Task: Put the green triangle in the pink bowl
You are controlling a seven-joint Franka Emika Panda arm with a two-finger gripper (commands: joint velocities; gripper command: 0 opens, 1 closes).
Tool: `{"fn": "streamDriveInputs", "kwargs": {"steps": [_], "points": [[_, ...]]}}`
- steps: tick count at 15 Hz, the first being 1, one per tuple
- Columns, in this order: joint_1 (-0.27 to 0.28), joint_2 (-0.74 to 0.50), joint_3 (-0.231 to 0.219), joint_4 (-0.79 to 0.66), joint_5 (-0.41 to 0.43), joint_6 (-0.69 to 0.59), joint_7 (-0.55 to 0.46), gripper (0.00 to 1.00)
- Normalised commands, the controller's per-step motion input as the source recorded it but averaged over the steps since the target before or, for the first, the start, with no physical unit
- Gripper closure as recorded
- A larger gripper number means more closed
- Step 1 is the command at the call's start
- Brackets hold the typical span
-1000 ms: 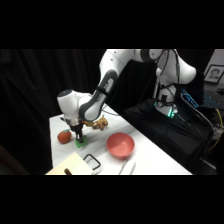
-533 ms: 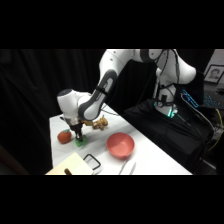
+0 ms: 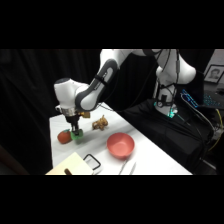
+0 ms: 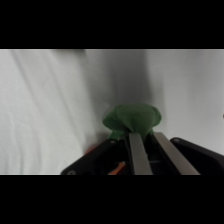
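Note:
The green triangle (image 3: 76, 134) is at the table's left part, right beside the orange-red round fruit (image 3: 64, 136). My gripper (image 3: 75, 127) comes down on it from above and is shut on it. In the wrist view the green triangle (image 4: 131, 119) sits at the tips of the two fingers (image 4: 138, 152), which stand close together; my gripper (image 4: 150, 136) hides its lower part. The pink bowl (image 3: 120, 145) stands to the right, nearer the front, apart from the gripper and with nothing in it.
A small brown toy (image 3: 100, 123) lies between the gripper and the bowl, towards the back. A beige board (image 3: 70, 167), a black looped handle (image 3: 92, 161) and metal tongs (image 3: 127, 167) lie at the front edge. The arm's base (image 3: 167, 85) rises at upper right.
The gripper stays over the same spot by the fruit. The green triangle looks slightly higher than before.

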Motion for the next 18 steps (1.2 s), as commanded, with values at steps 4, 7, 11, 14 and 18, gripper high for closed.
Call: {"fn": "streamDriveInputs", "kwargs": {"steps": [4,7,11,14,18], "points": [[0.048,-0.64,-0.015,-0.66,0.016,0.01,-0.11,0.95],[0.117,-0.72,-0.019,-0.81,-0.038,0.1,-0.05,0.95],[0.155,-0.65,-0.001,-0.75,-0.092,0.13,0.03,0.95],[0.156,-0.57,0.031,-0.67,-0.142,0.16,0.1,0.95],[0.115,-0.52,0.081,-0.58,-0.106,0.15,0.07,0.95]]}}
